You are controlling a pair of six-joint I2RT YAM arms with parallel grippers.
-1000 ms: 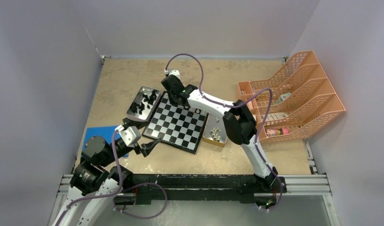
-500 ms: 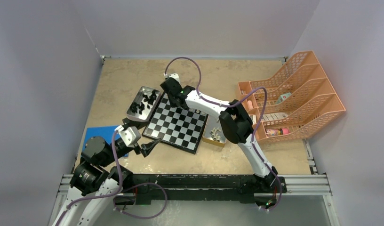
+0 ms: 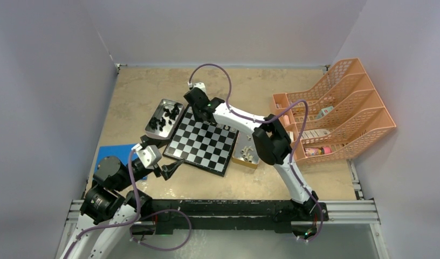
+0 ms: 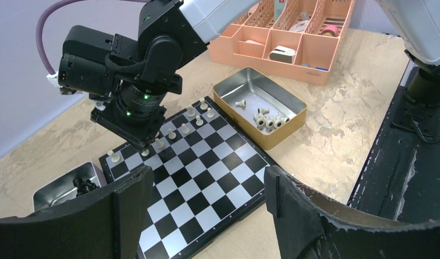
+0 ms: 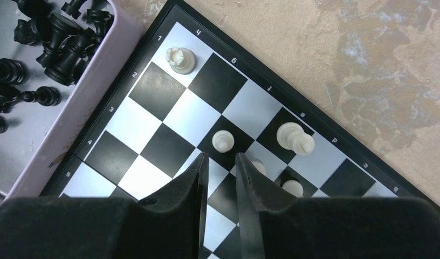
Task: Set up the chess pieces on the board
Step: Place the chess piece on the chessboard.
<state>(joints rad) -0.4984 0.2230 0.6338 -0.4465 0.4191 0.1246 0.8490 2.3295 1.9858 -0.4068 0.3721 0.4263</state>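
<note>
The board lies mid-table. Several cream-white chess pieces stand along its far edge: a rook in the corner, a pawn, and a taller piece. My right gripper hangs over that edge, just behind the pawn. Its jaws are slightly apart, so it is open with nothing between them. In the left wrist view it shows above the row of white pieces. My left gripper hovers wide open and empty at the board's near left corner. The black pieces lie in a tray.
A grey metal tray of black pieces touches the board's left side. A gold tray with several white pieces sits to its right. An orange organizer fills the right side, and a blue pad lies near my left arm.
The right gripper's jaws have parted a little and its wrist has shifted slightly over the board's far corner. The left arm has stayed still.
</note>
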